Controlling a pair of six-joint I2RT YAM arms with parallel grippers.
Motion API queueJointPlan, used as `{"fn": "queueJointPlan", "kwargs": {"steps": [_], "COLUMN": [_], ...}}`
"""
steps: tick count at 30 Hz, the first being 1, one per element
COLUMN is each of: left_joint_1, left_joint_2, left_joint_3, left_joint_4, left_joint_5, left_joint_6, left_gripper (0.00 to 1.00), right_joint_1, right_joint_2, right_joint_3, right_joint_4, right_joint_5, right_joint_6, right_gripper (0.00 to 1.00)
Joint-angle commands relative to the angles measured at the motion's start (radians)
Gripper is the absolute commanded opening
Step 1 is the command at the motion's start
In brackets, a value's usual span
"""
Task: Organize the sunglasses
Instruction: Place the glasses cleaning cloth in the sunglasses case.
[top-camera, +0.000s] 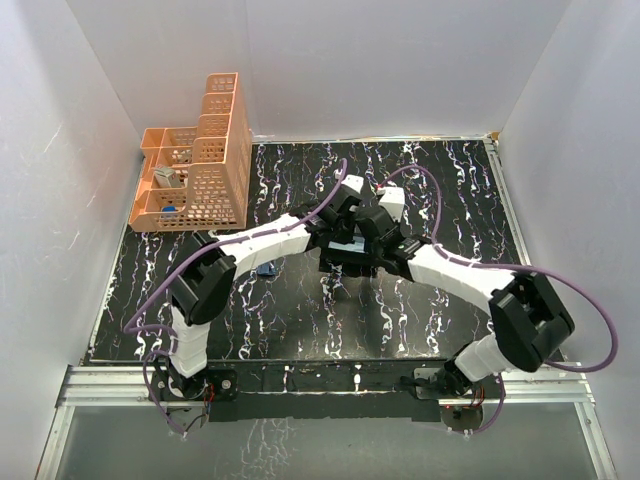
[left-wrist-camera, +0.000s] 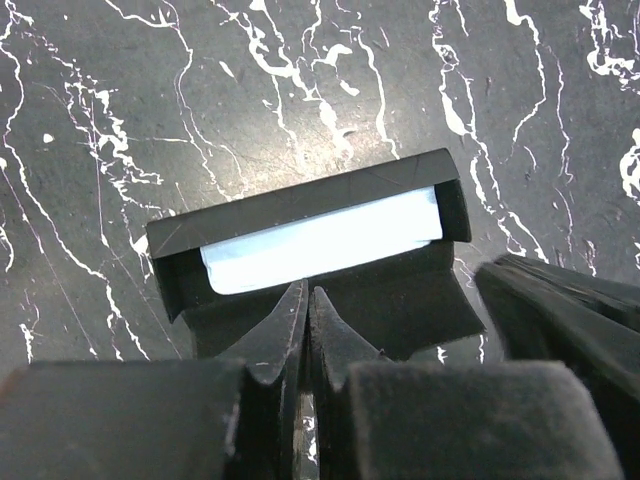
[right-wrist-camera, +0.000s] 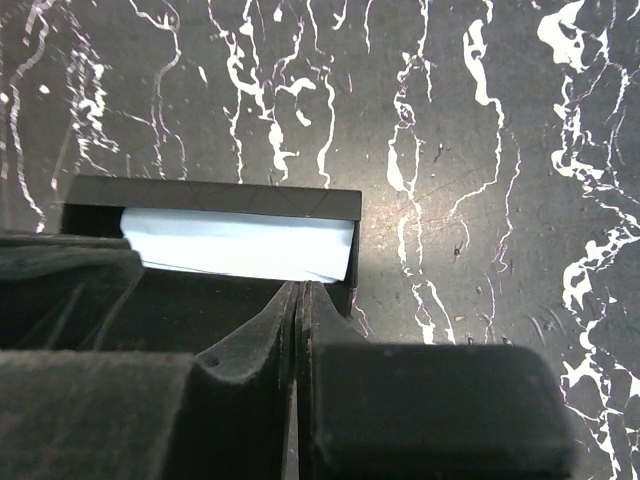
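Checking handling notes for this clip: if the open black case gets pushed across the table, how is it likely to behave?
The black case has flat, creased panels, so it would probably slide rather than roll. Its open flap looks thin and may fold under pressure. The light blue cloth inside seems loose and could slip out.

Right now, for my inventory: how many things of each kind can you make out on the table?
Black oblong glasses case: 1
Light blue cloth in the case: 1
Orange perforated plastic organiser: 1
Small dark blue sunglasses, mostly hidden: 1
Total: 4
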Motion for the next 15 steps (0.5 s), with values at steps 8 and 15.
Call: {"fn": "queueJointPlan", "kwargs": {"steps": [8, 15], "left_joint_1": [0.058, 0.088], "left_joint_2": [0.092, 0.122], "left_joint_3": [0.053, 0.086], "left_joint_4": [0.063, 0.072], "left_joint_5": [0.016, 0.031], "left_joint_6": [0.119, 0.122], "left_gripper": [0.00, 0.00], "right_joint_1": [0.051, 0.126], "right_joint_2": [-0.149, -0.181], "right_joint_3": [-0.095, -0.140], "right_joint_4": [-0.022, -0.054], "right_joint_5": [0.001, 0.006], "right_joint_6": [0.096, 0.170], "right_gripper": [0.00, 0.00]}}
